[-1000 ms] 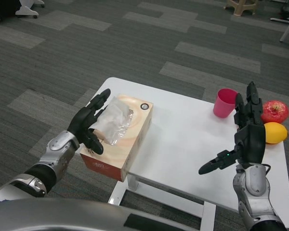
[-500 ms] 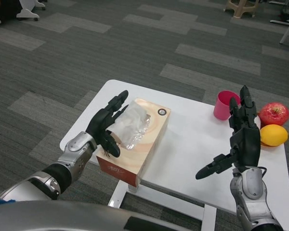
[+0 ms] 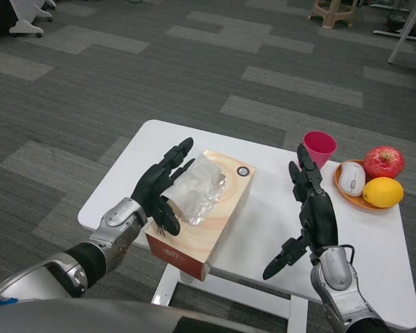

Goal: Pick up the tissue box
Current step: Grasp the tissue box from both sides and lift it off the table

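Cardboard tissue box [image 3: 206, 220] at table [image 3: 263, 208] front-left edge: likely light, crushable; gripped best by long sides. Left hand [image 3: 161, 186] touched it, right hand [image 3: 310, 211] spread, empty.

The right hand [image 3: 312, 208] has swung in from the far side toward the tissue box [image 3: 201, 215], fingers spread, still well to its right. The box has slid further onto the bench [image 3: 263, 229], pressed along by the left hand [image 3: 159, 191].
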Controlling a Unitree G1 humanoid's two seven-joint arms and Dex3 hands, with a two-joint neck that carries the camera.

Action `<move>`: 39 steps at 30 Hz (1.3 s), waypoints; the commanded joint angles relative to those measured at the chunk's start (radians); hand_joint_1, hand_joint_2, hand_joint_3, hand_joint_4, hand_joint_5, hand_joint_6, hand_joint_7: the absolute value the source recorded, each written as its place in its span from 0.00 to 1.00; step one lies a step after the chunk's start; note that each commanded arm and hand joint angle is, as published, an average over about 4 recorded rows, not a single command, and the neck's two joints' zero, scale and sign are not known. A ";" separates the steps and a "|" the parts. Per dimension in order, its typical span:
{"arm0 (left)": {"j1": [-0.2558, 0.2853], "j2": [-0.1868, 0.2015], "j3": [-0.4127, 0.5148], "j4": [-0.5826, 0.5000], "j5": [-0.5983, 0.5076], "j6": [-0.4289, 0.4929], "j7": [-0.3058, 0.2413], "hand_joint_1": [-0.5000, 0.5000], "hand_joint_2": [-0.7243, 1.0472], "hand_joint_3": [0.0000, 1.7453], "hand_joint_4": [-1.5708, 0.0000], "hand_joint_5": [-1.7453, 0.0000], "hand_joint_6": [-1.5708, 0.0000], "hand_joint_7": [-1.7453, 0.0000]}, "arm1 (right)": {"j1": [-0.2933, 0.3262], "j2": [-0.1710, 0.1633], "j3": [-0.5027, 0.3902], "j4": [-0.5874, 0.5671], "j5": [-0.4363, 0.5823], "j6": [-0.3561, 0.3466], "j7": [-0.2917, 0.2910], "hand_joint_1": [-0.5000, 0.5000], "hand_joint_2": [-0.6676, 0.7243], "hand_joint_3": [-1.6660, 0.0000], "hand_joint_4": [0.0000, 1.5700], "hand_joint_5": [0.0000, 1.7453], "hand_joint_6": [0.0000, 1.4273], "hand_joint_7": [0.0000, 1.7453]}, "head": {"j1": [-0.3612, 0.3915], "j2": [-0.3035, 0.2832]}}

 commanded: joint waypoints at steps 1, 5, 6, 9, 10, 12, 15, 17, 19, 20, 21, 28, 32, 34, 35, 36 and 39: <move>-0.017 -0.003 -0.016 0.001 -0.010 -0.018 0.010 1.00 0.10 0.00 1.00 1.00 1.00 1.00 | -0.039 0.003 0.047 0.070 0.005 0.002 0.004 0.04 0.94 1.00 0.00 0.00 0.00 0.00 | -0.010 0.002; -0.023 -0.003 -0.032 0.001 -0.029 -0.019 0.013 1.00 0.10 0.00 1.00 1.00 1.00 1.00 | -0.079 0.009 0.130 0.166 0.005 0.002 0.003 0.04 0.91 1.00 0.00 0.00 0.00 0.00 | -0.019 0.007; -0.024 -0.003 -0.033 0.001 -0.029 -0.019 0.015 1.00 0.10 0.00 1.00 1.00 1.00 1.00 | -0.093 0.014 0.150 0.191 0.005 0.004 0.003 0.04 0.91 1.00 0.00 0.00 0.00 0.00 | -0.022 0.007; -0.027 -0.003 -0.038 0.001 -0.032 -0.020 0.018 1.00 0.10 0.00 1.00 1.00 1.00 1.00 | -0.136 0.022 0.213 0.256 0.005 0.009 0.002 0.04 0.91 1.00 0.00 0.00 0.00 0.00 | -0.029 0.011; -0.030 -0.003 -0.042 0.001 -0.036 -0.021 0.019 1.00 0.10 0.00 1.00 1.00 1.00 1.00 | -0.148 0.024 0.233 0.270 0.006 0.011 -0.001 0.04 0.91 1.00 0.00 0.00 0.00 0.00 | -0.030 0.013; -0.034 -0.004 -0.050 0.000 -0.046 -0.024 0.021 1.00 0.10 0.00 1.00 1.00 1.00 1.00 | -0.171 0.026 0.271 0.296 0.006 0.015 -0.006 0.04 0.91 1.00 0.00 0.00 0.00 0.00 | -0.035 0.016; -0.041 -0.004 -0.067 0.000 -0.063 -0.029 0.027 1.00 0.10 0.00 1.00 1.00 1.00 1.00 | -0.198 0.030 0.316 0.324 0.007 0.019 -0.016 0.04 0.94 1.00 0.00 0.00 0.00 0.02 | -0.043 0.022; -0.047 -0.004 -0.080 0.000 -0.073 -0.033 0.033 1.00 0.10 0.00 1.00 1.00 1.00 1.00 | -0.211 0.033 0.335 0.335 0.008 0.021 -0.021 0.04 0.95 1.00 0.00 0.00 0.00 0.01 | -0.048 0.024; -0.051 -0.004 -0.094 0.000 -0.082 -0.036 0.036 1.00 0.10 0.00 1.00 1.00 1.00 1.00 | -0.217 0.035 0.345 0.342 0.008 0.022 -0.024 0.04 0.95 1.00 0.00 0.00 0.00 0.00 | -0.053 0.025; -0.053 -0.004 -0.099 -0.001 -0.083 -0.037 0.037 1.00 0.10 0.00 1.00 1.00 1.00 1.00 | -0.219 0.035 0.347 0.343 0.008 0.023 -0.024 0.04 0.95 1.00 0.00 0.00 0.00 0.00 | -0.055 0.025; -0.054 -0.003 -0.103 -0.002 -0.085 -0.037 0.038 1.00 0.10 0.00 1.00 1.00 1.00 1.00 | -0.221 0.035 0.349 0.345 0.008 0.023 -0.024 0.04 0.95 1.00 0.00 0.00 0.00 0.00 | -0.056 0.025; -0.069 0.002 -0.141 -0.005 -0.112 -0.037 0.040 1.00 0.10 0.00 1.00 1.00 1.00 1.00 | -0.225 0.036 0.365 0.346 0.009 0.026 -0.024 0.04 0.95 1.00 0.00 0.00 0.00 0.00 | -0.082 0.026; -0.075 0.005 -0.160 -0.010 -0.114 -0.037 0.040 1.00 0.10 0.00 1.00 1.00 1.00 1.00 | -0.228 0.036 0.371 0.345 0.009 0.028 -0.024 0.04 0.95 1.00 0.00 0.00 0.00 0.00 | -0.089 0.027; -0.077 0.006 -0.166 -0.015 -0.115 -0.037 0.040 1.00 0.10 0.00 1.00 1.00 1.00 1.00 | -0.228 0.036 0.371 0.344 0.008 0.028 -0.024 0.04 0.95 1.00 0.00 0.00 0.00 0.00 | -0.090 0.026; -0.078 0.007 -0.171 -0.019 -0.117 -0.037 0.040 1.00 0.10 0.00 1.00 1.00 1.00 1.00 | -0.228 0.037 0.370 0.344 0.008 0.028 -0.024 0.04 0.95 1.00 0.00 0.00 0.00 0.00 | -0.091 0.025; -0.078 0.008 -0.178 -0.024 -0.122 -0.037 0.040 1.00 0.10 0.00 1.00 1.00 1.00 1.00 | -0.228 0.037 0.367 0.344 0.008 0.028 -0.025 0.04 0.95 1.00 0.00 0.00 0.00 0.00 | -0.090 0.024; -0.080 0.014 -0.202 -0.043 -0.140 -0.037 0.040 1.00 0.10 0.00 1.00 1.00 1.00 1.00 | -0.228 0.041 0.350 0.343 0.008 0.028 -0.026 0.04 0.95 1.00 0.00 0.00 0.00 0.00 | -0.089 0.022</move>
